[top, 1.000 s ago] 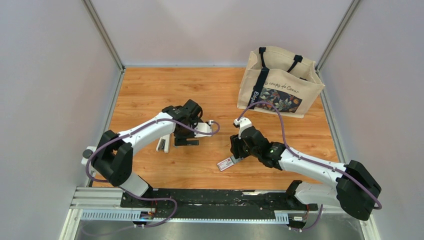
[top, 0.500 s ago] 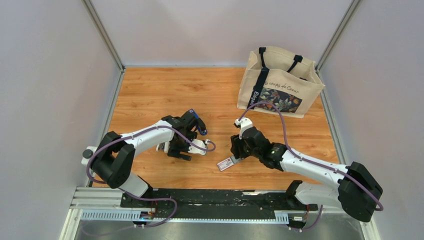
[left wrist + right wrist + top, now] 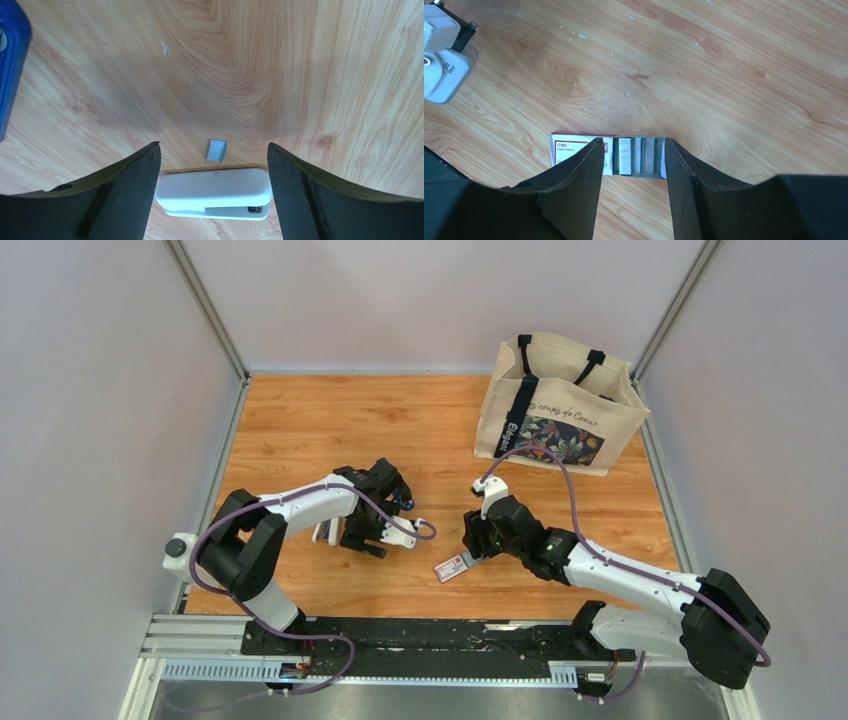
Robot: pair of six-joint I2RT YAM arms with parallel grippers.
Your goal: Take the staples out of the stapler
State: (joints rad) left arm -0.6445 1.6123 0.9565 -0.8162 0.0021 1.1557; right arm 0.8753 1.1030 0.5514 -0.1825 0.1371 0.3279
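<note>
Drawn back, left gripper gapes over a white stapler and staple strip, blue stapler near; right gripper, spread, straddles a staple-filled box, well apart from the far-corner bag.

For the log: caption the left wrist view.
Open left tool over white stapler and staple strip; blue stapler at edge.

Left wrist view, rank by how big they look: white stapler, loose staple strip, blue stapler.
1. white stapler, the largest that shows whole, lying between the open fingers.
2. staple strip, far smaller, just beyond it.
Unranked: blue stapler. Only its edge enters at the frame's left, so its size is unsure.
</note>
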